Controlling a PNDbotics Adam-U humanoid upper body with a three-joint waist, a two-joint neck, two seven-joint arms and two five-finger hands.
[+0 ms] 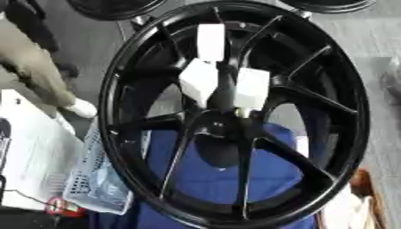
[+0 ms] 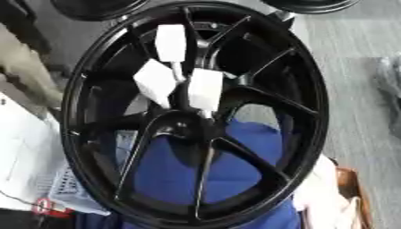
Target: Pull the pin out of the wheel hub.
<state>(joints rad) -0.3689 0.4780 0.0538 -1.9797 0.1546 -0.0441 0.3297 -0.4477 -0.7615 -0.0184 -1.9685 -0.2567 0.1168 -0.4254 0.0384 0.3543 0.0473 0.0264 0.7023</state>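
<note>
Item: wheel (image 1: 329, 134), black, multi-spoke, filling most of both views. It stands tilted, with its rim running from the far edge down to the near edge.

Hub (image 1: 231, 127): at the middle of the wheel, black, where the thin spokes meet.

White blocks, three, clustered just on the far side of the hub:
- far block (image 1: 211, 41), upright and oblong
- left block (image 1: 199, 81), turned at an angle
- right block (image 1: 252, 87), upright, with a short pale stub (image 1: 244, 112) at its near end, touching the hub area

The stub is the only pin-like part on view, and it sits at the hub. Whether it is the pin cannot be told. A dark shape between the blocks merges with the black spokes and cannot be told apart from them.

Hands: neither can be made out as such against the wheel, and the state of the fingers cannot be told.

Surroundings:
- blue cloth (image 2: 176, 170), seen through the near spokes, behind the near half of the wheel
- white mesh basket (image 1: 86, 179), near left, just beside the rim, holding a clear bag
- white sheet (image 1: 27, 152), left of the basket
- small red object (image 1: 61, 208), at the near left corner
- brown object (image 2: 348, 188), near right, beside the rim
- grey floor (image 2: 352, 67), right and far
- two more black rims, cut off by the far edge, one at far left (image 1: 109, 11) and one at far right (image 1: 329, 5)
</note>
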